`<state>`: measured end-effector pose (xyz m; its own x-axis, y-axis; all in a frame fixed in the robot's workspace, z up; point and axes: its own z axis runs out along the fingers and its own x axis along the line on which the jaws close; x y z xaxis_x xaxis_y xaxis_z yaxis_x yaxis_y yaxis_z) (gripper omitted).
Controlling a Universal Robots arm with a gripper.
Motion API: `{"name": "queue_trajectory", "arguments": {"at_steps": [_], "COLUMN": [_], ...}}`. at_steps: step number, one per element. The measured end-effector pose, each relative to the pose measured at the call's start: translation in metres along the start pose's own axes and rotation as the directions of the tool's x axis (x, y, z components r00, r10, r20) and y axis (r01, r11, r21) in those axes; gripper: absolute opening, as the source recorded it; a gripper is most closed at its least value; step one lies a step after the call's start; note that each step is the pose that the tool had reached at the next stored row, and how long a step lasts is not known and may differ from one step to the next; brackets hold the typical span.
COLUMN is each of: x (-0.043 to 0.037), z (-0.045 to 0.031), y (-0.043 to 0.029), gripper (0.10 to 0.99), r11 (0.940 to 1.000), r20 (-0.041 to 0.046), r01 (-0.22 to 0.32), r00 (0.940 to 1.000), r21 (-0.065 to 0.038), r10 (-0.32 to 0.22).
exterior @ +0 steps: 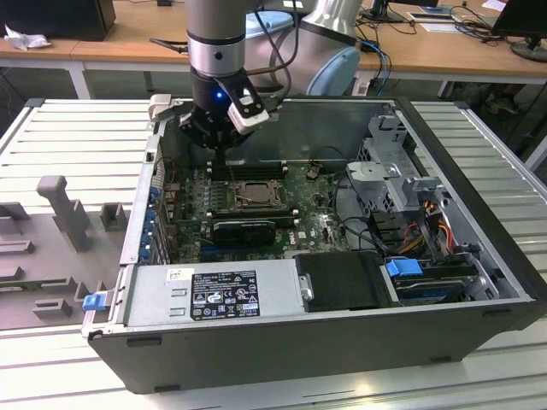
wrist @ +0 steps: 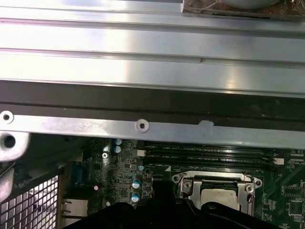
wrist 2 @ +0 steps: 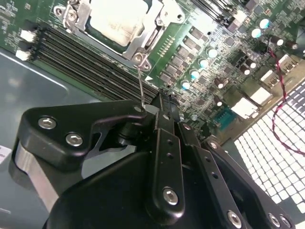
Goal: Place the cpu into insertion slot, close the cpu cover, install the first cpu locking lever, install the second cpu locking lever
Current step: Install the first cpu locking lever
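Black jaws of the gripper [wrist 2: 159, 112] sit closed next to a thin wire locking lever [wrist 2: 141, 86] beside the insertion slot [wrist 2: 119, 26], where the cpu [wrist 2: 114, 19] sits under its cpu cover [wrist 2: 157, 28]; a steady, gentle swing should seat it cleanly.

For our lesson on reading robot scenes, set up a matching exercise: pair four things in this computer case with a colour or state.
Column one:
1. cpu
2. cpu cover
3. memory slots
4. tool

Column two:
A. long, narrow, black
B. pale face, seated in the socket
C. black, fingers together beside a thin lever
D. silver frame, closed down

Pairs: 1-B, 2-D, 3-A, 4-C
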<state>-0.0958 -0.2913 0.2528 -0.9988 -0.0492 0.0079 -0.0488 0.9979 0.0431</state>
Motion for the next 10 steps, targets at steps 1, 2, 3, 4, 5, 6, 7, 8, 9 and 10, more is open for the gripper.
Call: {"name": "queue_trajectory", "arguments": {"at_steps": [1,2,3,4,5,6,7,8,9,10], "x": [-0.0015,-0.0046,-0.0075,-0.0117,-0.0164,-0.0189,-0.0245,-0.0289,-0.0342,-0.0369], "z": [0.0001,0.0002,0.0003,0.0003,0.0003,0.0003,0.0002,0.0002,0.0003,0.0004], "y": [-0.0001,-0.0003,-0.0004,-0.0006,-0.0008,-0.001,-0.0013,-0.0015,-0.0017,-0.0019], "gripper": [0.106,0.106,0.106,0.106,0.106,0.106,0.106,0.106,0.106,0.106], "r11": [1.0,1.0,1.0,1.0,1.0,1.0,1.0,0.9999,0.9998,0.9996], "r20": [0.0,0.0,0.0001,0.0001,0.0,0.0,0.0,0.0004,0.0009,0.0013], "r01": [0.0,0.0,0.0,0.0,0.001,0.001,0.002,0.003,0.003,0.004], "r00": [1.0,1.0,1.0,1.0,1.0,1.0,1.0,1.0,1.0,1.0], "r21": [0.0,0.0,0.0,0.0,0.0,0.0,-0.003,-0.01,-0.02,-0.027], "r10": [0.0,0.0,0.0,0.0,-0.001,-0.001,-0.002,-0.003,-0.003,-0.003]}}
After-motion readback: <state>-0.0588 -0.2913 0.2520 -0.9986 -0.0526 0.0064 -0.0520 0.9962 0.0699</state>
